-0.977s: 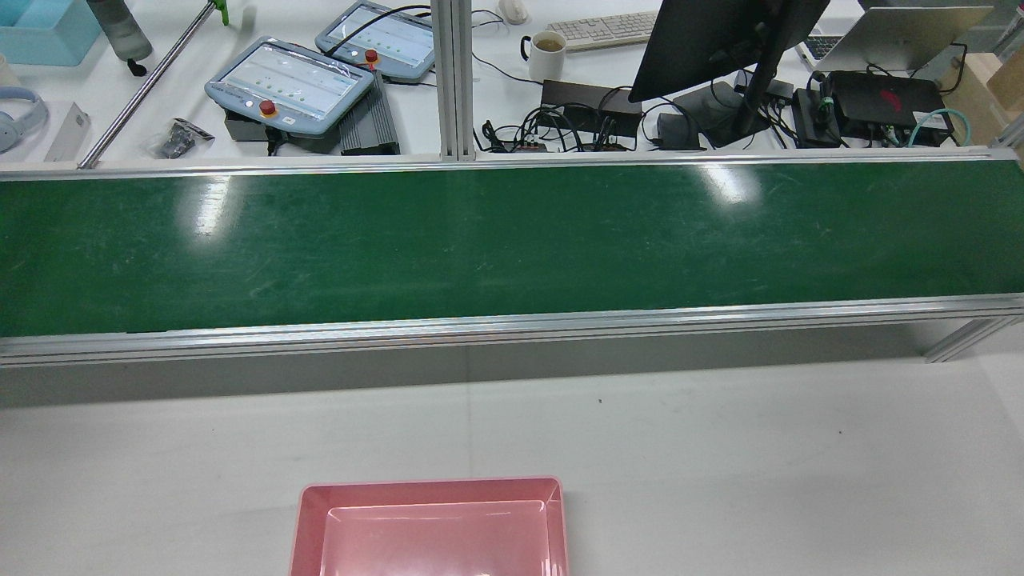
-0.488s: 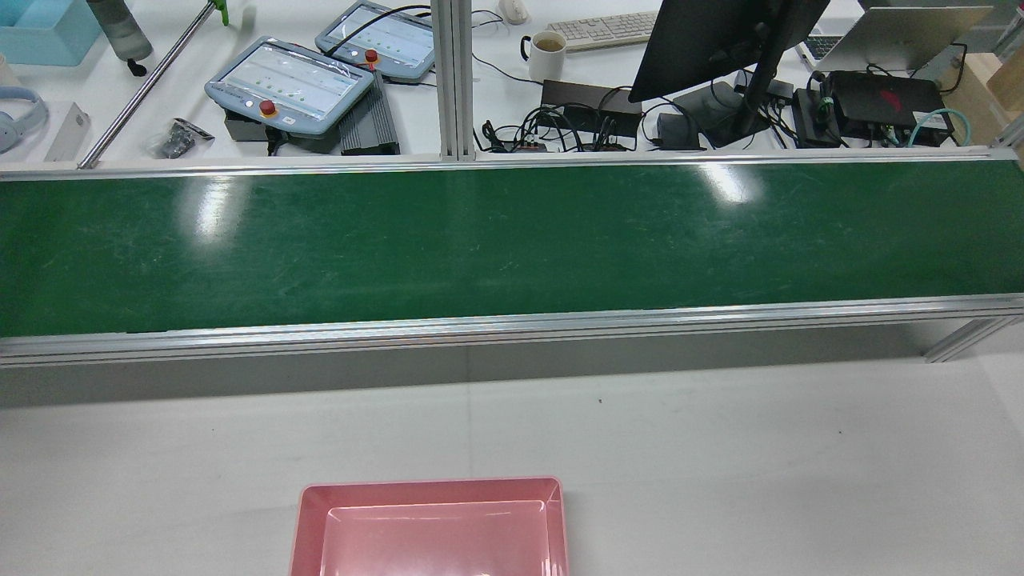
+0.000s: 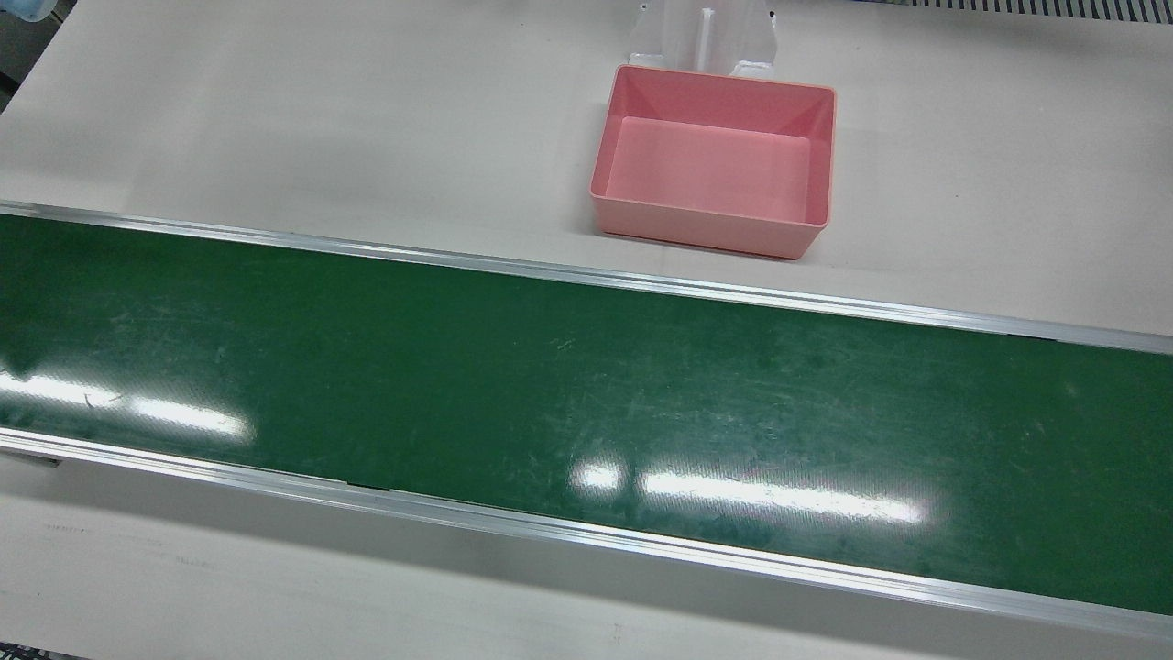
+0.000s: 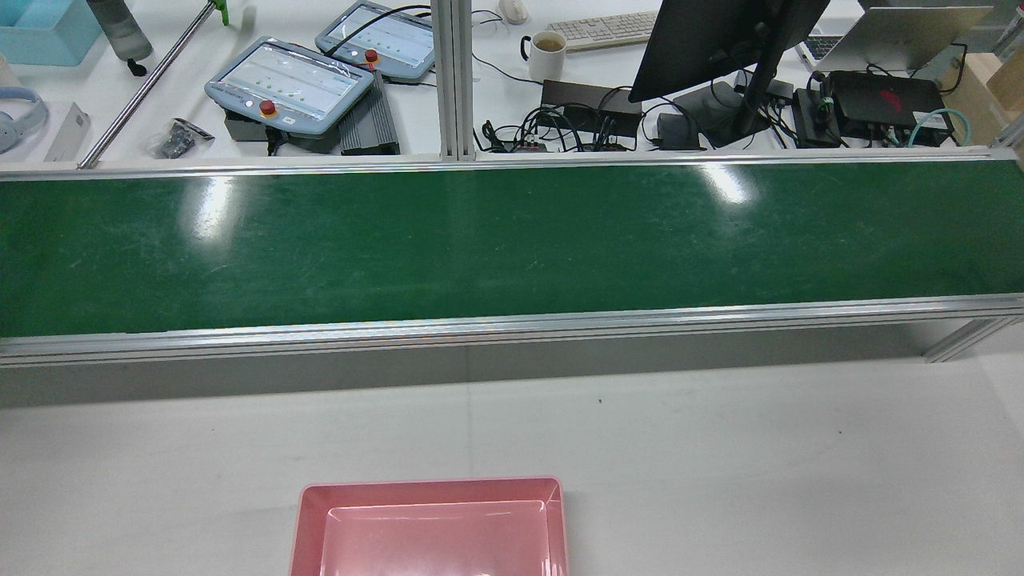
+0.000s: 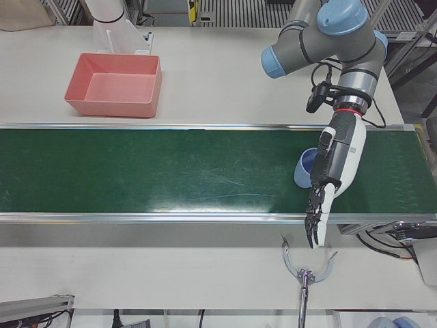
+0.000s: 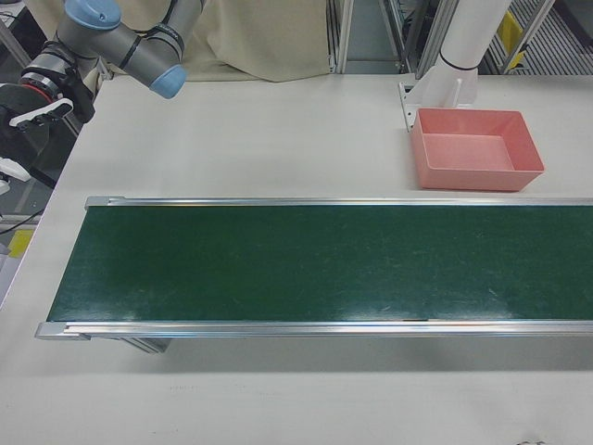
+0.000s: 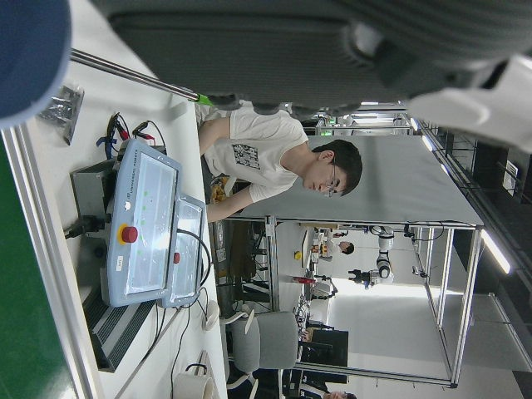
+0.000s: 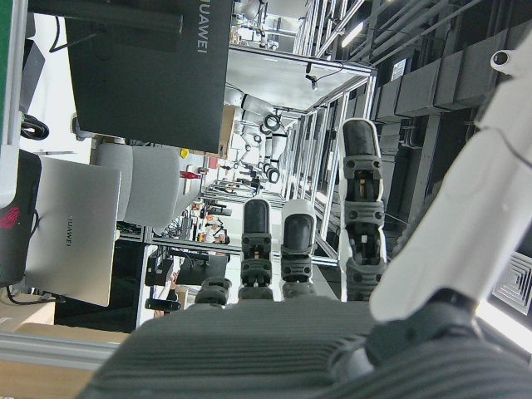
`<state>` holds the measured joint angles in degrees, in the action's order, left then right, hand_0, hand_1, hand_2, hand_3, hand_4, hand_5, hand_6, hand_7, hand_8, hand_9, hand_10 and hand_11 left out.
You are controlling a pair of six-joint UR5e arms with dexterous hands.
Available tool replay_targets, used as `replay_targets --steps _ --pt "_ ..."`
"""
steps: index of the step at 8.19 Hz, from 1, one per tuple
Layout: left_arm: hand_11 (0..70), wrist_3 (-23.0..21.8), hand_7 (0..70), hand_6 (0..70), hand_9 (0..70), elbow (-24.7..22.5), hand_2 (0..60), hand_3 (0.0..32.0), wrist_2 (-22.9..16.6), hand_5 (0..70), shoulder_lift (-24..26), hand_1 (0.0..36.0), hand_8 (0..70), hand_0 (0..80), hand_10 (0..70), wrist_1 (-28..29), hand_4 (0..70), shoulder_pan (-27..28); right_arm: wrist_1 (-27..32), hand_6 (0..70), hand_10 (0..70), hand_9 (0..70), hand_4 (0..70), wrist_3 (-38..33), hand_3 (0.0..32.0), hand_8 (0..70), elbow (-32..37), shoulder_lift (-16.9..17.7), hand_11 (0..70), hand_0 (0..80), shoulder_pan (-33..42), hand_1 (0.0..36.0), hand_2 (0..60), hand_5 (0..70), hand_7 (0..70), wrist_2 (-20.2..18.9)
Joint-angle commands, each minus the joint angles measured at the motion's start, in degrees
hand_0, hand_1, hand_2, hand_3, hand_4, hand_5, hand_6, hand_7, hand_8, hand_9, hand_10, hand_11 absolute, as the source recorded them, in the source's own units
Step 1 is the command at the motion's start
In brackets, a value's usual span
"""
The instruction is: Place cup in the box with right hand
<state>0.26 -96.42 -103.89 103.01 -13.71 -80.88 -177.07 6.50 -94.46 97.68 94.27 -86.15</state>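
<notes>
Your blue plastic cup [image 5: 304, 168] sits on the green conveyor belt [image 5: 171, 171], partly hidden behind the left robot hand [image 5: 331, 171], fingers extended, holding nothing. Your right robot hand [image 6: 23, 130] hangs beyond the belt's far end, released; the pink plastic box [image 5: 115, 85] rests empty on the white counter [image 5: 218, 75].

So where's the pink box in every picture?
Front view: pink box top middle, beyond the green belt.
Rear view: bottom edge, cut off.
Left-front view: top left.
Right-front view: upper right.
Left hand view: not in it.
Right hand view: not in it.
Shared landmark: the green belt beside the box.
</notes>
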Motion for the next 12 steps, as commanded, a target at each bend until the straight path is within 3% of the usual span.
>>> replay_targets --steps 1,12 --pt "0.0 0.0 0.0 0.0 0.0 0.0 0.0 0.0 0.0 0.0 0.0 0.0 0.0 0.0 0.0 0.0 0.0 0.0 0.0 16.2 3.5 31.6 56.8 -0.1 0.0 14.2 0.0 0.1 5.0 49.0 0.1 0.0 0.0 2.0 70.0 -0.1" --pt "0.0 0.0 0.0 0.0 0.0 0.0 0.0 0.0 0.0 0.0 0.0 0.0 0.0 0.0 0.0 0.0 0.0 -0.1 0.0 16.3 3.5 31.6 57.6 -0.3 0.0 14.2 -0.3 0.1 5.1 49.5 0.2 0.0 0.0 2.1 70.0 -0.1"
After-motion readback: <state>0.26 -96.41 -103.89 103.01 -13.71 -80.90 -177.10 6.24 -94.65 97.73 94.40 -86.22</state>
